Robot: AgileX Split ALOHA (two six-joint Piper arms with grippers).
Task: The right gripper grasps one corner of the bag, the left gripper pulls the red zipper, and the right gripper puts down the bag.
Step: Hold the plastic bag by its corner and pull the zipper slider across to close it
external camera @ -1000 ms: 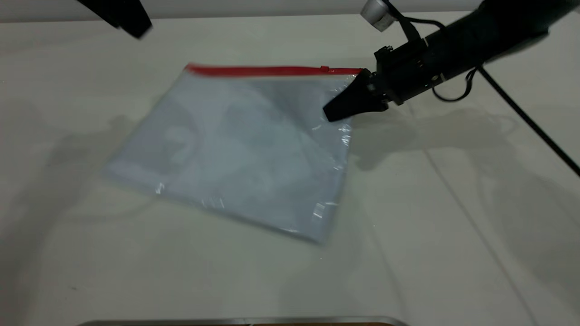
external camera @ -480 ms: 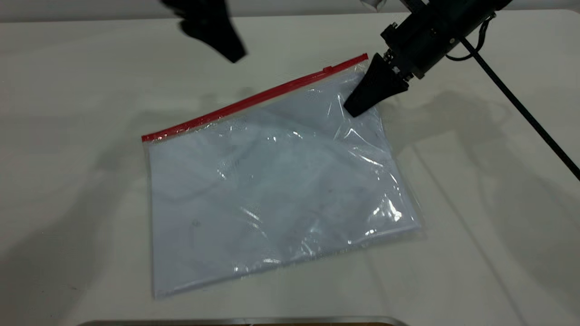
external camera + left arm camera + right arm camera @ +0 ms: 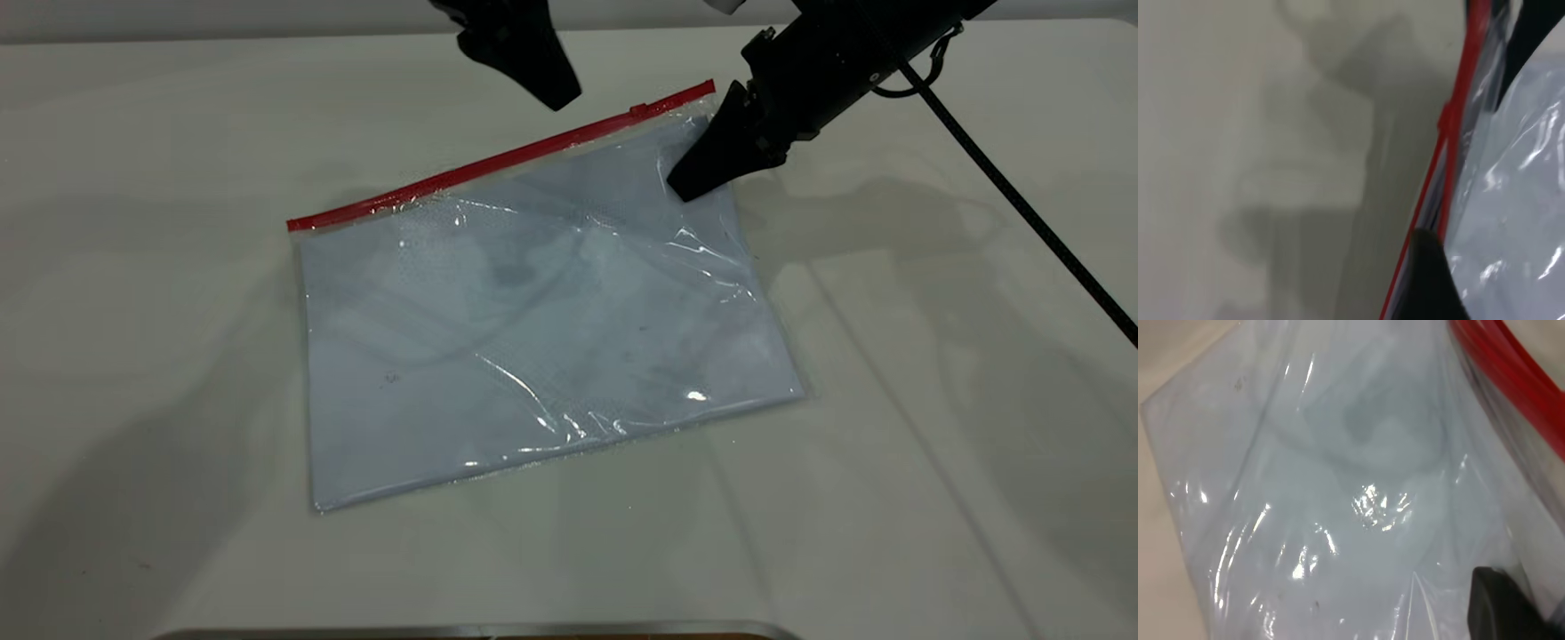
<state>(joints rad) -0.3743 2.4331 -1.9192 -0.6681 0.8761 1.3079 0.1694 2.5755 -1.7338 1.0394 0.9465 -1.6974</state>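
Note:
The bag is a clear pouch with pale paper inside, lying slantwise on the white table. The red zipper runs along its far edge, with the small slider tab near the right end. My right gripper is shut on the bag just below the corner of the bag, which it holds slightly raised. In the right wrist view, crinkled plastic lies over one dark finger. My left gripper hangs just beyond the zipper, left of the tab; its wrist view shows the strip and the tab.
The right arm's black cable trails across the table's right side. A metal edge runs along the near border. Bare white tabletop surrounds the bag.
The right gripper has drawn the bag's corner toward the far side, swinging the bag round until the zipper slants. The left gripper has come in from the far left to just beyond the zipper.

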